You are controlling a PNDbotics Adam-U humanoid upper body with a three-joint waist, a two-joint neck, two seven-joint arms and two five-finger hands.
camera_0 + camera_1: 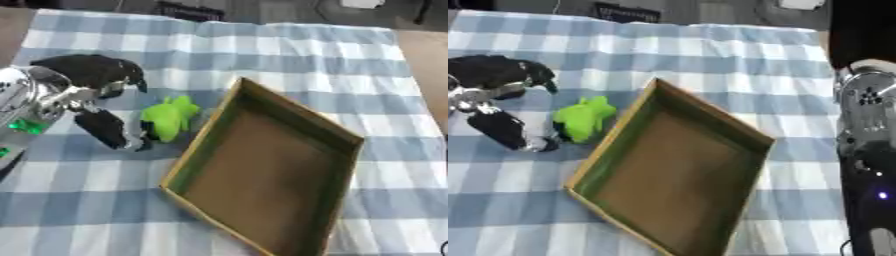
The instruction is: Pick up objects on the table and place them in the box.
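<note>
Presently, the small bright green toy of lumpy, figure-like shape (170,118) lies on the blue-and-white checked tablecloth (289,55), just beside the left wall of the shallow open cardboard box with brown floor and greenish inner walls (350,145), and apart from it by a narrow strip of cloth. Its exact form cannot be made out; it looks like moulded plastic or rubber, and on that appearance it is judged light, fairly stiff, unlikely to break, and possibly a little slick on its rounded surfaces. The best hold is judged to be across its thicker lower body rather than the thin projections at its upper end, which could slip out of a pinch. The robot's left hand (92,95), black with silver parts, stands immediately left of the toy: its fingers arch over from above and its thumb (107,130) reaches in low, the tip close against the toy's lower left side. The hand is spread in a wide bracket with a clear gap between thumb and fingers, and nothing is enclosed yet; whether the thumb tip actually touches the toy cannot be told. The box interior shows no contents. The right arm (866,150) stands at the right edge of the right eye view; its hand is only partly visible.
</note>
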